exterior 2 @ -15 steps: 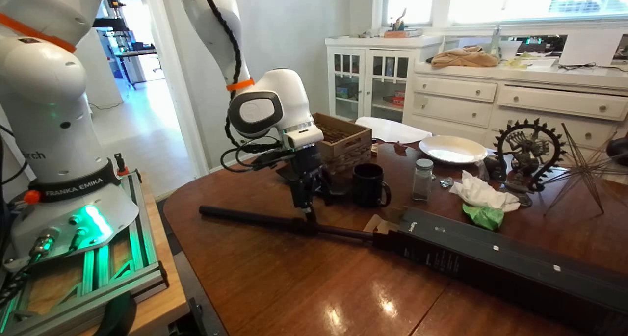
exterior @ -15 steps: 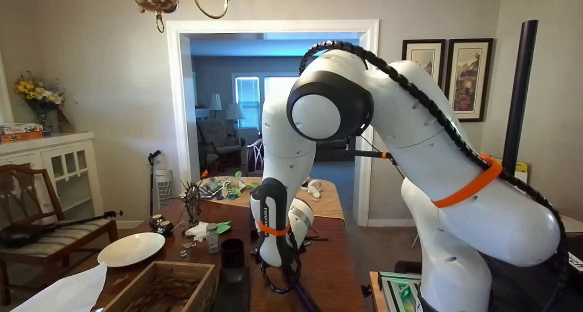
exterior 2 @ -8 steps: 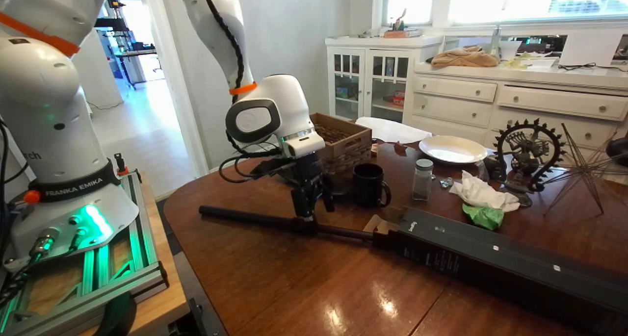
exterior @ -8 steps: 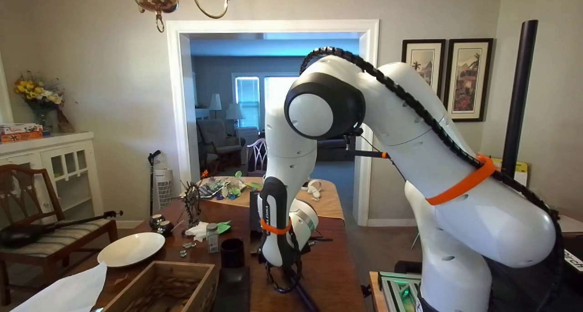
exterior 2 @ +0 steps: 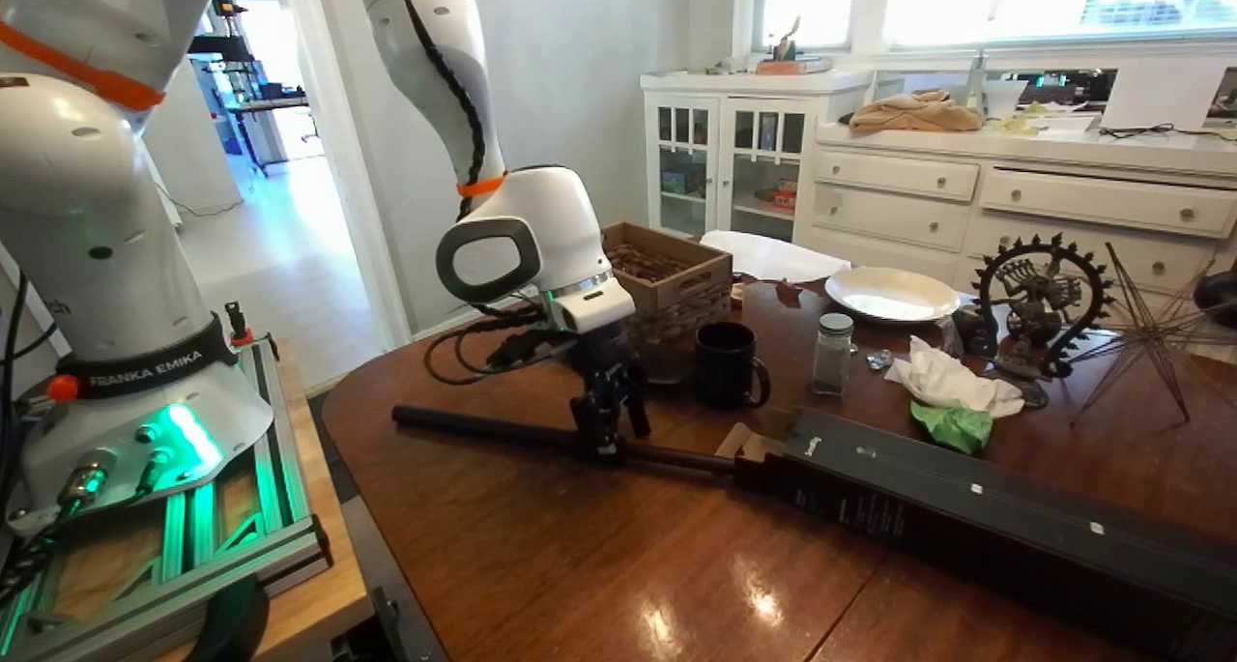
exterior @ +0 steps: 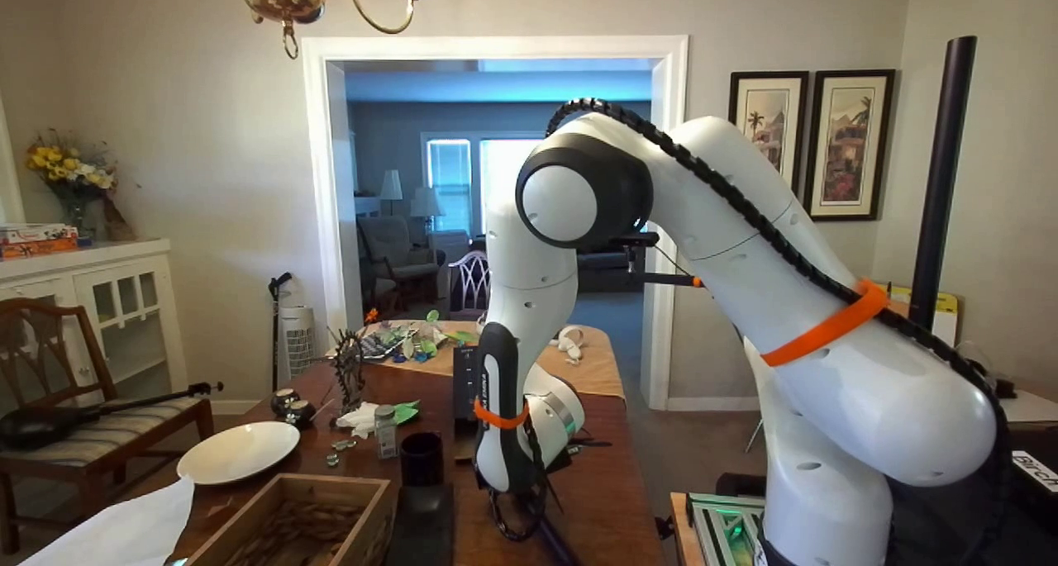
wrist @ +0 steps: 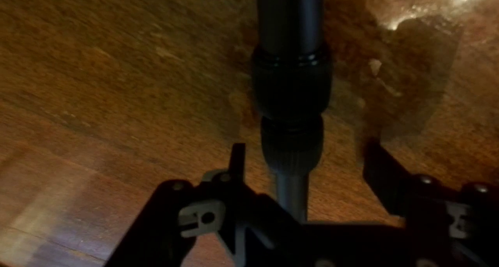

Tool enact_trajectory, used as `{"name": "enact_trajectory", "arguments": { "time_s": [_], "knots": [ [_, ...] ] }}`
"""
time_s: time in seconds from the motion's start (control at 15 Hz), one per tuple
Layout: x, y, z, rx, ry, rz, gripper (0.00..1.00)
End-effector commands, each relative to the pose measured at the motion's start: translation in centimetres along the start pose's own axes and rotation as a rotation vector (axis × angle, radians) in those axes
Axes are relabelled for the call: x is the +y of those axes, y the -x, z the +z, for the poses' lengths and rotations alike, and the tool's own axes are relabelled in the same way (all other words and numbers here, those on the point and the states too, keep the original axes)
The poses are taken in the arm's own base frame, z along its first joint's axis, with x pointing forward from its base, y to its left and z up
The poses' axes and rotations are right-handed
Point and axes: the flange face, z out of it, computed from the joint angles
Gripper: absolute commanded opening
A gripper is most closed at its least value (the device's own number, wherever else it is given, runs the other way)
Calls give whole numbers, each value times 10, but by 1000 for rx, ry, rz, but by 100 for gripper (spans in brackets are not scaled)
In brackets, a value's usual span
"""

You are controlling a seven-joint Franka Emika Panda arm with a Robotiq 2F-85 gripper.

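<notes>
A black telescoping pole (exterior 2: pixel 483 425) lies on the wooden table, its thinner section running to the flapped end of a long black box (exterior 2: pixel 966 507). My gripper (exterior 2: pixel 621 438) points down over the pole's middle, close to the tabletop. In the wrist view the pole's ribbed collars (wrist: pixel 291 142) sit between the fingers of my open gripper (wrist: pixel 305 152). Bare wood shows on both sides of the pole, with a wider gap toward the right finger (wrist: pixel 384 177). Neither finger seems to press on it there. In an exterior view, the pole (exterior: pixel 554 541) is partly hidden behind the wrist.
A black mug (exterior 2: pixel 727 367) stands just beyond the gripper, with a wooden crate (exterior 2: pixel 676 285) behind it. Farther along are a glass shaker (exterior 2: pixel 831 358), a white plate (exterior 2: pixel 894 300), crumpled paper (exterior 2: pixel 952 382) and a ringed metal statue (exterior 2: pixel 1044 304).
My arm has come down, and the gripper has sunk lower around the pole. Its fingers look slightly closer together than half a second ago. The pole and box have stayed in place.
</notes>
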Motion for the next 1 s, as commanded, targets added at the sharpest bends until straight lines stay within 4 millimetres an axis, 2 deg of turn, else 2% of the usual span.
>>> {"name": "enact_trajectory", "arguments": {
  "time_s": [0.0, 0.27, 0.4, 0.93],
  "knots": [
    [10, 7, -3, -7, -9, 1, 49],
    [6, 6, -11, 0, -14, 5, 18],
    [3, 9, -15, -12, -10, 11, 8],
    [-20, 32, -32, -115, 38, 26, 8]
  ]
}}
